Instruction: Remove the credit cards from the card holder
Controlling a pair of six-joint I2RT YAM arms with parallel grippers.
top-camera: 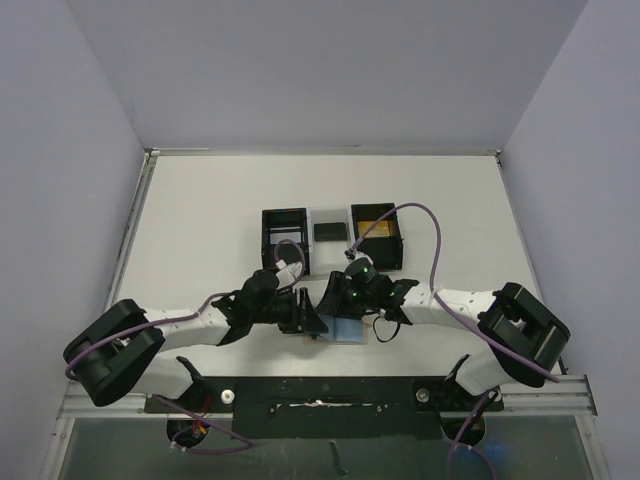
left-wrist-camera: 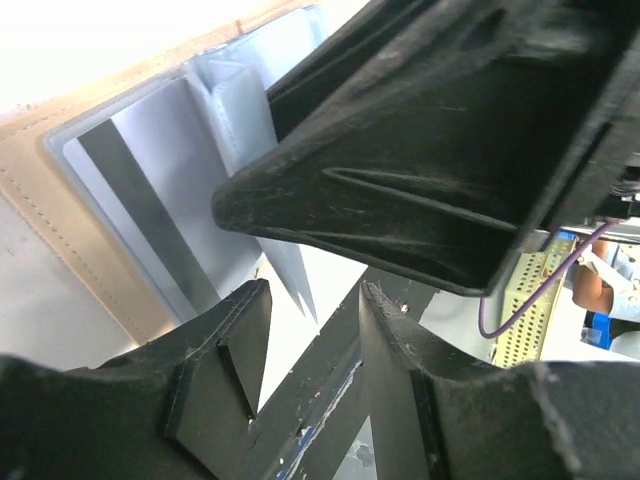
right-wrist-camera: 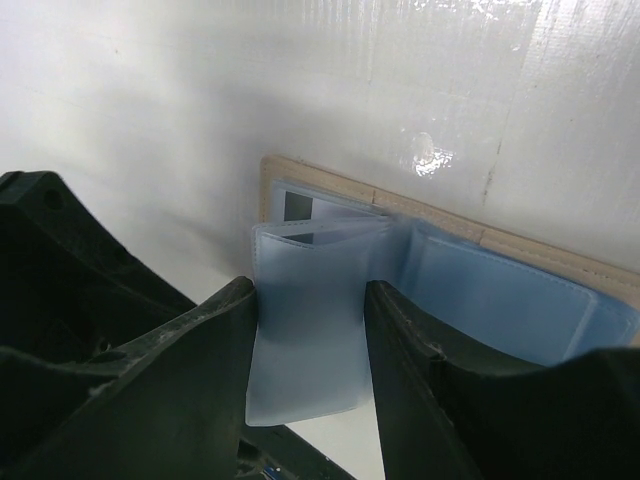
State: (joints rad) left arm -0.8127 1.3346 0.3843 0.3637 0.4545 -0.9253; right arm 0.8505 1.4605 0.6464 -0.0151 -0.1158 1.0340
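Observation:
The card holder (top-camera: 350,331) lies open near the table's front edge, tan outside with blue-grey sleeves. My right gripper (top-camera: 337,300) comes down on it from the right. In the right wrist view my right gripper (right-wrist-camera: 308,290) is partly open around a raised blue sleeve flap (right-wrist-camera: 305,330), whose side edges touch both fingers. A credit card (left-wrist-camera: 140,200) with a dark stripe sits in a sleeve against the tan border (left-wrist-camera: 60,230); its stripe (right-wrist-camera: 298,207) also peeks out. My left gripper (left-wrist-camera: 312,290) is open just left of the holder, with the raised flap's edge between its fingers.
A black three-compartment tray (top-camera: 283,240) stands behind the arms; a dark card (top-camera: 329,230) lies in its middle bay and a yellow one (top-camera: 378,232) in the right bay. The right gripper's finger (left-wrist-camera: 430,160) looms close over my left fingers.

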